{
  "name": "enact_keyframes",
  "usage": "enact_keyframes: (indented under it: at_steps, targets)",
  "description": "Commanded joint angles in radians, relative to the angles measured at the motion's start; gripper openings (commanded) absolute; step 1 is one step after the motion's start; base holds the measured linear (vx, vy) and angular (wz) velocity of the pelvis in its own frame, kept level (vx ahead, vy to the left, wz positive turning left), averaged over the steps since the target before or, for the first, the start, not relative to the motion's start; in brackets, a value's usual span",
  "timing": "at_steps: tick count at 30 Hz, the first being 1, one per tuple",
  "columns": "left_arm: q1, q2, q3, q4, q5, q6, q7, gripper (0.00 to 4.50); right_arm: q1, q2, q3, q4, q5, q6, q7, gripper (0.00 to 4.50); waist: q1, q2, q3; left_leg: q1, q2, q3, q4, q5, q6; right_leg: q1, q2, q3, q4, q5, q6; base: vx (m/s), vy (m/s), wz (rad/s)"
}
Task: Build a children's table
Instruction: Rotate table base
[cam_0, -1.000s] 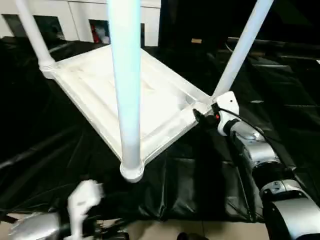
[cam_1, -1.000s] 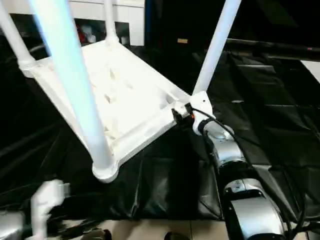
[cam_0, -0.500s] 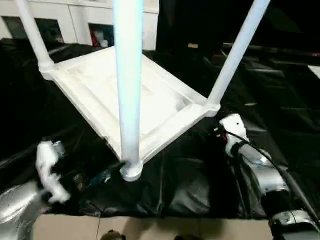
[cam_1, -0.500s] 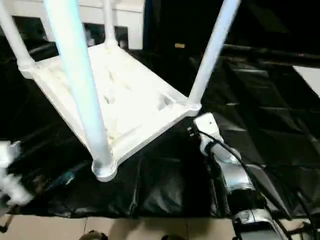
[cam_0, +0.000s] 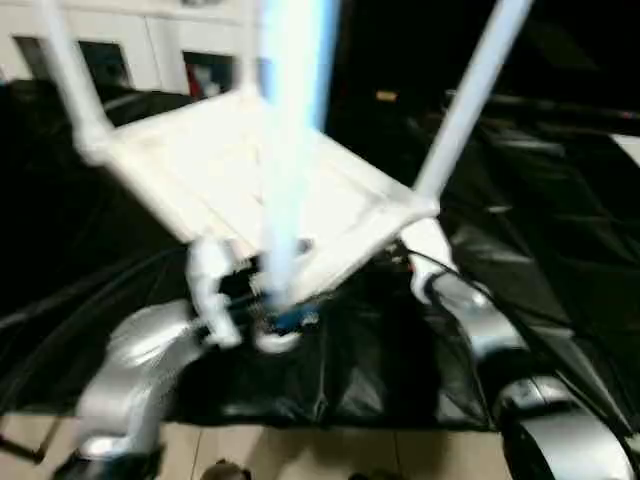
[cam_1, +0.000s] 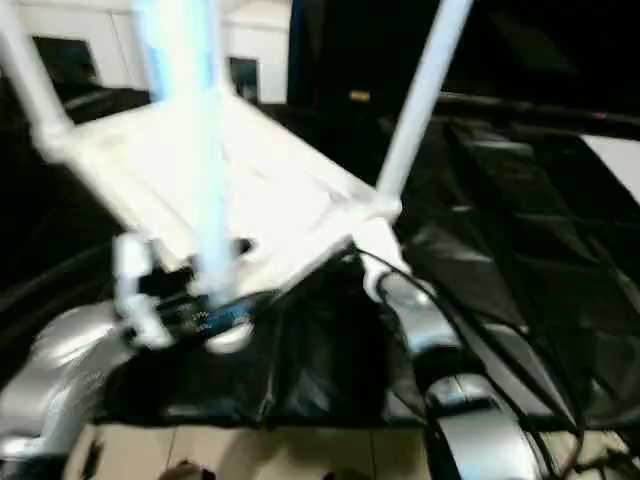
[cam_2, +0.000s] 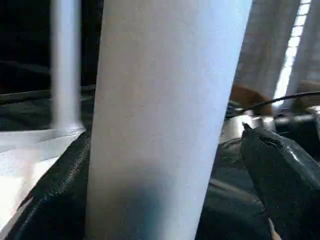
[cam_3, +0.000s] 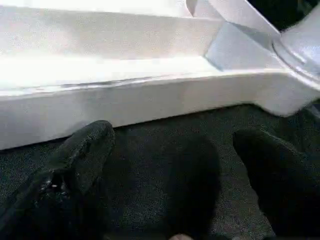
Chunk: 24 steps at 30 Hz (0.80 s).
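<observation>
The children's table (cam_0: 250, 180) lies upside down on a black sheet (cam_0: 400, 350), its tabletop (cam_1: 180, 170) flat on the sheet and its white legs pointing up. I judge it light for its size, because it is hollow plastic; the top is stiff thanks to the rim and ribs, but the tubes are smooth and can slip in a grip, and a long leg can work as a lever on its socket (so a hard sideways pull there seems risky). The best hold is probably low on a leg, just above the socket, or on the raised rim. The left gripper (cam_2: 165, 200) is at the near corner of the tabletop, its two fingers standing apart on either side of the nearest leg (cam_2: 160, 100), close to it, but I cannot tell if they press it. The right gripper (cam_3: 170, 170) is just outside the right corner of the tabletop, its fingers wide apart and holding nothing, with the rim (cam_3: 125, 100) just beyond the fingertips.
</observation>
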Motion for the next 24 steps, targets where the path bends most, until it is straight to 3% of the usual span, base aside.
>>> enact_keyframes:
  at_steps: [1, 3, 5, 7, 8, 10, 11, 12, 13, 15, 17, 18, 19, 20, 22, 23, 24]
  targets:
    - [-0.036, -0.047, -0.119, -0.020, 0.009, 0.006, -0.023, 4.47, -0.022, 0.031, 0.017, 0.033, -0.010, -0.005, -0.009, 4.50, 0.004, 0.020, -0.075, 0.008, 0.011, -0.006, -0.073, -0.230, -0.019, 0.050, -0.029, 0.027, -0.056, -0.109, -0.202, 0.000, 0.000, 0.00]
    - [-0.076, -0.101, -0.185, 0.016, 0.041, -0.011, -0.018, 4.47, -0.031, 0.045, 0.008, 0.050, 0.000, -0.013, -0.018, 4.50, 0.006, 0.018, -0.075, 0.012, 0.012, -0.004, -0.071, -0.235, -0.009, 0.050, -0.032, 0.027, -0.059, -0.114, -0.207, 0.000, 0.000, 0.00]
    - [-0.091, -0.121, -0.202, 0.033, 0.050, -0.015, -0.016, 4.47, -0.033, 0.048, 0.005, 0.053, 0.002, -0.015, -0.020, 4.50, 0.007, 0.017, -0.075, 0.008, 0.012, -0.005, -0.070, -0.232, -0.006, 0.053, -0.032, 0.027, -0.059, -0.114, -0.208, 0.000, 0.000, 0.00]
    - [-0.140, -0.174, -0.231, 0.110, 0.090, -0.045, 0.003, 4.47, -0.040, 0.052, -0.001, 0.074, 0.003, -0.027, -0.028, 4.50, 0.006, 0.019, -0.077, 0.011, 0.011, -0.003, -0.068, -0.234, -0.003, 0.052, -0.031, 0.027, -0.062, -0.113, -0.208, 0.000, 0.000, 0.00]
    - [-0.156, -0.188, -0.236, 0.138, 0.103, -0.059, 0.012, 4.47, -0.042, 0.052, -0.004, 0.082, 0.002, -0.031, -0.032, 4.50, 0.003, 0.022, -0.078, 0.006, 0.010, -0.005, -0.069, -0.230, 0.001, 0.056, -0.032, 0.027, -0.062, -0.107, -0.211, 0.000, 0.000, 0.00]
    - [-0.228, -0.232, -0.239, 0.280, 0.191, -0.150, 0.080, 4.47, -0.044, 0.042, -0.020, 0.104, -0.002, -0.040, -0.064, 4.50, 0.004, 0.027, -0.077, 0.011, 0.008, -0.004, -0.068, -0.253, 0.004, 0.052, -0.030, 0.027, -0.071, -0.138, -0.209, 0.000, 0.000, 0.00]
    - [-0.228, -0.232, -0.239, 0.280, 0.191, -0.150, 0.080, 4.47, -0.044, 0.042, -0.020, 0.104, -0.002, -0.040, -0.064, 4.50, 0.006, 0.025, -0.078, 0.016, 0.010, -0.004, -0.067, -0.259, 0.001, 0.051, -0.032, 0.027, -0.070, -0.145, -0.207, 0.000, 0.000, 0.00]
    - [-0.267, -0.233, -0.232, 0.357, 0.252, -0.187, 0.150, 4.47, -0.043, 0.026, -0.031, 0.117, -0.003, -0.044, -0.087, 4.50, 0.004, 0.021, -0.077, 0.006, 0.009, -0.008, -0.069, -0.260, 0.002, 0.058, -0.033, 0.026, -0.070, -0.163, -0.198, 0.000, 0.000, 0.00]
    - [-0.283, -0.228, -0.223, 0.394, 0.275, -0.218, 0.174, 4.47, -0.042, 0.015, -0.038, 0.124, -0.002, -0.046, -0.099, 4.50, 0.005, 0.026, -0.079, 0.007, 0.010, -0.008, -0.068, -0.259, 0.000, 0.058, -0.036, 0.026, -0.069, -0.168, -0.194, 0.000, 0.000, 0.00]
    - [-0.307, -0.197, -0.198, 0.447, 0.309, -0.253, 0.217, 4.47, -0.032, -0.014, -0.061, 0.133, 0.007, -0.045, -0.118, 4.50, 0.005, 0.021, -0.081, 0.009, 0.007, -0.007, -0.065, -0.246, 0.010, 0.055, -0.033, 0.026, -0.072, -0.180, -0.183, 0.000, 0.000, 0.00]
    - [-0.307, -0.169, -0.175, 0.449, 0.307, -0.249, 0.223, 4.47, -0.017, -0.037, -0.077, 0.133, 0.016, -0.044, -0.122, 4.50, 0.012, 0.021, -0.083, 0.008, 0.008, -0.007, -0.063, -0.230, 0.013, 0.056, -0.035, 0.024, -0.068, -0.181, -0.182, 0.000, 0.000, 0.00]
    - [-0.305, -0.159, -0.168, 0.447, 0.306, -0.246, 0.227, 4.47, -0.012, -0.045, -0.082, 0.133, 0.019, -0.045, -0.122, 4.50, 0.017, 0.026, -0.084, 0.011, 0.008, -0.006, -0.062, -0.226, 0.013, 0.053, -0.035, 0.024, -0.067, -0.181, -0.187, 0.000, 0.000, 0.00]
    - [-0.299, -0.143, -0.151, 0.440, 0.296, -0.244, 0.224, 4.47, 0.001, -0.059, -0.085, 0.134, 0.018, -0.047, -0.119, 4.50, 0.015, 0.017, -0.084, 0.010, 0.009, -0.004, -0.063, -0.227, 0.014, 0.052, -0.033, 0.023, -0.068, -0.181, -0.188, 0.000, 0.000, 0.00]
    - [-0.296, -0.137, -0.146, 0.437, 0.294, -0.243, 0.224, 4.47, 0.005, -0.065, -0.086, 0.135, 0.017, -0.048, -0.117, 4.50, 0.017, 0.022, -0.084, 0.009, 0.009, -0.005, -0.062, -0.229, 0.013, 0.052, -0.034, 0.022, -0.067, -0.183, -0.189, 0.000, 0.000, 0.00]
    - [-0.278, -0.101, -0.119, 0.417, 0.277, -0.233, 0.204, 4.47, 0.031, -0.092, -0.087, 0.132, 0.011, -0.052, -0.108, 4.50, 0.017, 0.020, -0.083, 0.009, 0.010, -0.005, -0.063, -0.236, 0.014, 0.050, -0.034, 0.022, -0.068, -0.195, -0.190, 0.000, 0.000, 0.00]
    - [-0.265, -0.078, -0.102, 0.412, 0.267, -0.232, 0.185, 4.47, 0.047, -0.110, -0.087, 0.130, 0.008, -0.057, -0.101, 4.50, 0.014, 0.010, -0.080, 0.007, 0.009, -0.004, -0.063, -0.246, 0.017, 0.049, -0.033, 0.021, -0.069, -0.217, -0.185, 0.000, 0.000, 0.00]
    - [-0.257, -0.065, -0.093, 0.411, 0.266, -0.238, 0.177, 4.47, 0.058, -0.121, -0.085, 0.126, 0.006, -0.059, -0.093, 4.50, 0.017, 0.011, -0.079, 0.011, 0.010, -0.002, -0.063, -0.258, 0.019, 0.043, -0.033, 0.021, -0.074, -0.245, -0.176, 0.000, 0.000, 0.00]
